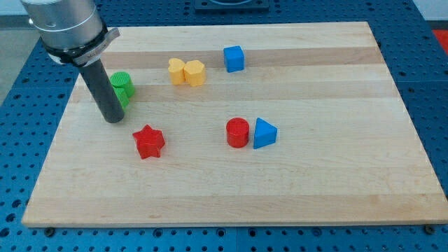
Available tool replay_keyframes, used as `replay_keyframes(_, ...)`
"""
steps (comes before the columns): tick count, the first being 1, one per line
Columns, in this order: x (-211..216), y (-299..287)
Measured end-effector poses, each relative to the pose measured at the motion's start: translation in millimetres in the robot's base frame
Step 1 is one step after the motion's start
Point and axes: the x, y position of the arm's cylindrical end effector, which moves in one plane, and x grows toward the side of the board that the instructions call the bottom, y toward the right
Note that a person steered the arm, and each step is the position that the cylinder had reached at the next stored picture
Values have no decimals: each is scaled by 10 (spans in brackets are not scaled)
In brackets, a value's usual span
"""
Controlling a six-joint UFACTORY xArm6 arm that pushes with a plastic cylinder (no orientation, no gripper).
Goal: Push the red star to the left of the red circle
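My tip (pixel 113 119) rests bare, holding nothing, upper left of the red star block (pixel 149 142); red circle block (pixel 238 132) sits centre-right; no writing is legible.

You had a pale wooden desk (pixel 231 189) filling most of the view, its grain running from the view's left to the view's right in lighter and darker bands. Around it on every side lay a blue perforated base (pixel 427 77), dotted with regular rows of small holes. At the view's top edge a dark grey fixture (pixel 227 4) sat just beyond the desk. The light was even and bright, and shadows were soft and short.
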Motion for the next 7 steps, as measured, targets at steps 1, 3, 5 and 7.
replay_keyframes(1, 300, 1)
replay_keyframes(3, 904, 114)
replay_keyframes(5, 706, 314)
replay_keyframes(7, 556, 850)
